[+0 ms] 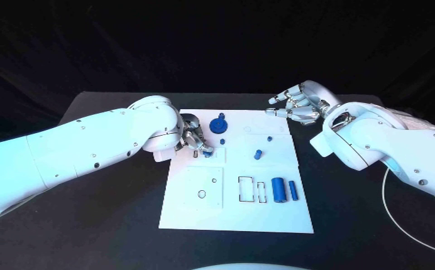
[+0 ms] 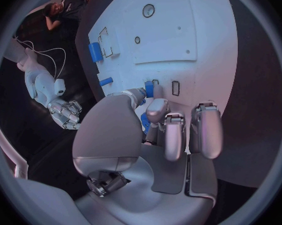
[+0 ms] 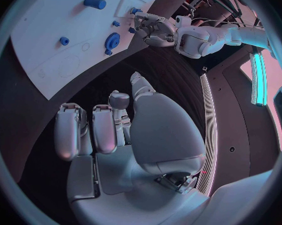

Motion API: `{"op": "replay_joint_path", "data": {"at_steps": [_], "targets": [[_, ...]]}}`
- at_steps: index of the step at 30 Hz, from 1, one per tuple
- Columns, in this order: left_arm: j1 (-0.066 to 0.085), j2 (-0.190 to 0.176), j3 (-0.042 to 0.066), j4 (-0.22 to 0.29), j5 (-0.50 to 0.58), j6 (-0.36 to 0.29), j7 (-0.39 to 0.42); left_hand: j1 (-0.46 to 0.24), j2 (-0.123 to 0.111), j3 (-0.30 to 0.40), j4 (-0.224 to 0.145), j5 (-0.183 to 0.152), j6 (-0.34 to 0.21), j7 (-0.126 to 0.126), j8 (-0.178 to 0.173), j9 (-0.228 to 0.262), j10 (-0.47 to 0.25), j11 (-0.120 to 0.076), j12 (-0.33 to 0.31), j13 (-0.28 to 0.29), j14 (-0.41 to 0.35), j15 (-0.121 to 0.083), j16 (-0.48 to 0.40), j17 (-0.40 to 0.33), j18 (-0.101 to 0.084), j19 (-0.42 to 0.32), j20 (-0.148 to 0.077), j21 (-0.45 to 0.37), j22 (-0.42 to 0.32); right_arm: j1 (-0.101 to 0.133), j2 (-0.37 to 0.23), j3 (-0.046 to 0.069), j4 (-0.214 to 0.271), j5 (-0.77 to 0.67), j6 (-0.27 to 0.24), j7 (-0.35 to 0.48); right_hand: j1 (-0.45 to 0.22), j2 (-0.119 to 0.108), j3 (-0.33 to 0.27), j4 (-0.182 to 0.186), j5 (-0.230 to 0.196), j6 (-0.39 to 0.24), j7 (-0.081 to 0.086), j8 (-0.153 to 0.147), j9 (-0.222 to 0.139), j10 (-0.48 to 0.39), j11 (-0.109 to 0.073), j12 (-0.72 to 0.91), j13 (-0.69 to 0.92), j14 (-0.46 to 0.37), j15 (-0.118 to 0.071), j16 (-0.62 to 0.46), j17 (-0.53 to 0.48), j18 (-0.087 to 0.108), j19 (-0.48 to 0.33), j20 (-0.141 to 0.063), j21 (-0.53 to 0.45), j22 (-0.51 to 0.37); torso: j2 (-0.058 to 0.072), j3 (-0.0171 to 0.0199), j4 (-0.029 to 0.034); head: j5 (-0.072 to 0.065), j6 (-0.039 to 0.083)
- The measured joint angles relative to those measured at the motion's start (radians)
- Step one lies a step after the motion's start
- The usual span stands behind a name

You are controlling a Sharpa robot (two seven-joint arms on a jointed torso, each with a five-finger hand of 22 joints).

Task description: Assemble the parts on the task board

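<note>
Head view: left hand (image 1: 193, 139) pinches a small blue part (image 1: 209, 152) at task board (image 1: 199, 216) left edge; lower it straight into its slot, w/o tilt. Right hand (image 1: 297, 107) spread, holding nothing, off board.

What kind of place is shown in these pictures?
Probably a robotics test lab: a white task board with small blue parts lies on a black table between a left robot hand and a right robot hand.
</note>
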Motion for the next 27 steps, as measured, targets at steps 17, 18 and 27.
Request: {"op": "replay_joint_path", "data": {"at_steps": [17, 18, 27], "targets": [[-0.004, 0.002, -0.004, 0.006, -0.057, -0.063, 0.000, -0.008, -0.008, 0.007, -0.007, -0.003, 0.000, 0.001, 0.000, 0.004, 0.002, 0.001, 0.000, 0.000, 0.000, 0.000, 0.000, 0.000, 0.000, 0.000, 0.000, 0.004, 0.000, -0.003, 0.002, -0.001, -0.002, 0.009, 0.002, 0.004, -0.005, 0.005, 0.003, 0.003, 0.000, 0.000, 0.000, 0.000, 0.000, 0.000, 0.000, 0.000, 0.000, 0.000, 0.000, 0.000, 0.000, 0.000, 0.000, 0.000, 0.000, -0.002, 0.001, -0.0006, -0.0007, 0.008, -0.004], [-0.004, 0.003, -0.004, 0.006, -0.063, -0.063, 0.000, -0.008, -0.008, 0.007, -0.007, -0.003, 0.000, 0.001, 0.000, 0.004, 0.001, 0.001, 0.000, 0.000, 0.000, 0.000, 0.000, 0.000, 0.000, 0.000, 0.000, 0.004, 0.000, -0.003, 0.002, -0.001, -0.002, 0.009, 0.002, 0.005, -0.005, 0.005, 0.003, 0.003, 0.000, 0.000, 0.000, 0.000, 0.000, 0.000, 0.000, 0.000, 0.000, 0.000, 0.000, 0.000, 0.000, 0.000, 0.000, 0.000, 0.000, -0.002, 0.001, -0.0006, -0.0010, 0.008, -0.004], [-0.004, 0.006, -0.005, 0.005, -0.097, -0.042, -0.003, -0.009, -0.009, 0.013, -0.013, -0.007, -0.002, 0.002, 0.000, 0.006, 0.005, -0.002, 0.000, 0.000, 0.000, 0.000, 0.000, 0.000, 0.000, 0.000, 0.000, 0.008, 0.000, -0.003, 0.002, -0.001, -0.002, 0.011, 0.005, 0.006, -0.005, 0.005, -0.001, 0.007, 0.004, 0.000, 0.000, 0.000, 0.000, 0.000, 0.000, 0.000, 0.000, 0.000, 0.000, 0.000, 0.000, 0.000, 0.000, 0.000, 0.000, -0.002, 0.001, -0.0016, -0.0014, 0.010, -0.008]]}}
